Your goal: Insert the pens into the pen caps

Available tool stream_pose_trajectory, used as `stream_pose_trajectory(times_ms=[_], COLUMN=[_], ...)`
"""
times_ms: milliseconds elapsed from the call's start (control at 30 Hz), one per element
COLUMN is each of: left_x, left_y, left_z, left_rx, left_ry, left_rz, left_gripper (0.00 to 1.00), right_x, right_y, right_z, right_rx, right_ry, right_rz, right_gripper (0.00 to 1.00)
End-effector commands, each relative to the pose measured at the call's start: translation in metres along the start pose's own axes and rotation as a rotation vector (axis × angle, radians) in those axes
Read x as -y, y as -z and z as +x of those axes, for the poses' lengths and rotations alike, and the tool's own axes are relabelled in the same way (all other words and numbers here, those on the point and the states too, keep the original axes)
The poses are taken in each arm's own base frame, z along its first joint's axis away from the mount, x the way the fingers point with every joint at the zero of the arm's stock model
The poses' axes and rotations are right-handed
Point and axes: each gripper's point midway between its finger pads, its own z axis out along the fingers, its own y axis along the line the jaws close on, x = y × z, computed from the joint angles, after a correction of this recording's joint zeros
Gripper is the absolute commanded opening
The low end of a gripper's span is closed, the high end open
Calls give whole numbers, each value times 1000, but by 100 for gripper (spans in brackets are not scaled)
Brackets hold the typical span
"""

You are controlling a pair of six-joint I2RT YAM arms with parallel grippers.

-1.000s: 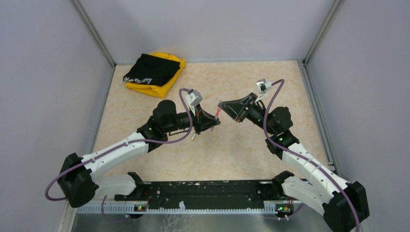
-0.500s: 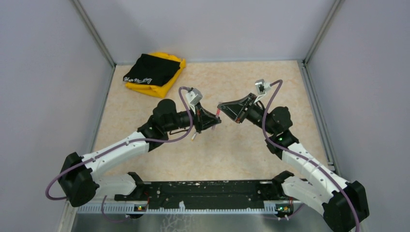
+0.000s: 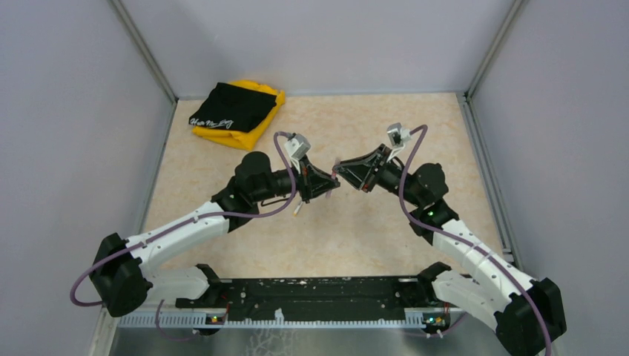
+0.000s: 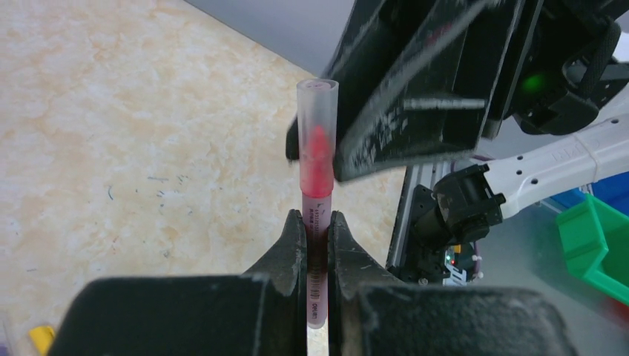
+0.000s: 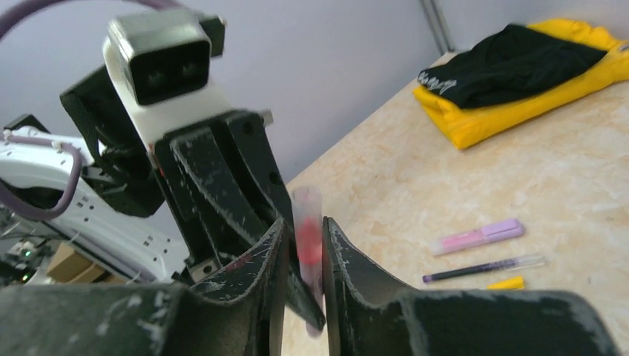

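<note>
Held above mid-table, the left gripper (image 4: 317,219) pinches one pinkish-red pen (image 4: 317,236), its tip inside one translucent pink cap (image 4: 317,100). The right gripper (image 5: 304,222) has its jaws on either side of that cap; whether they press it I cannot tell. On the table (image 3: 371,230) lie one lilac-ended pen (image 5: 478,236), one dark pen (image 5: 475,270) and one yellow cap (image 5: 508,282). In the far-left corner, one black cloth (image 3: 230,105) lies on one yellow cloth (image 3: 256,130).

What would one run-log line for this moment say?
left gripper: shut on pink pen | cap: over pen tip | right gripper: jaws flank cap, grip unclear
</note>
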Motion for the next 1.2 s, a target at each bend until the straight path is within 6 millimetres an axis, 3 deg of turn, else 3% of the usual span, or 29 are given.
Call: stream_pose_trajectory(times_ms=[0,300,500,700,1167], left_x=[13,10,12,19,18], left_y=[-4,-2,-2,-5,-8], left_z=[-49,-41,-29,-17,-16], left_rx=[141,109,54,-8,-13], left_ry=[-53,-70,-94,-99,-95], left_rz=[26,12,42,105,109], left_gripper=[0,0,0,0,0], right_x=[-17,-36,-22,-14,-15], right_y=[4,13,17,6,-5], right_z=[6,-55,-78,-72,-47], right_rx=[-55,82,94,-3,-102], right_ry=[0,78,65,43,8], right_rz=[-66,26,198,236,160], right_gripper=[25,46,49,49,42])
